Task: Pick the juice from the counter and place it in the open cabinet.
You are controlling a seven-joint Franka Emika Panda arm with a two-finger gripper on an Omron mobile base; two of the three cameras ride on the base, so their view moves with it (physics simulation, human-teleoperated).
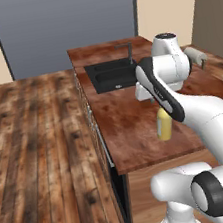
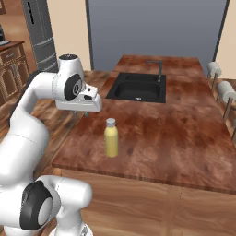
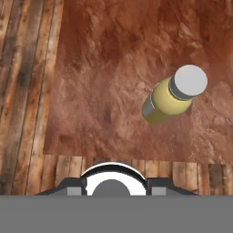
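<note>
**Juice upright, hand above the surface**

Fingers are something we cannot read: whether spread or closed does not show, and our hand (image 2: pixel 85 102) hangs above the surface (image 2: pixel 175 133), apart from the juice (image 2: pixel 110 137). We see the juice standing upright near the surface's front edge, well short of the black sink (image 2: pixel 137 87). From the hand camera, its pale cap (image 3: pixel 190 80) sits up and right.
</note>
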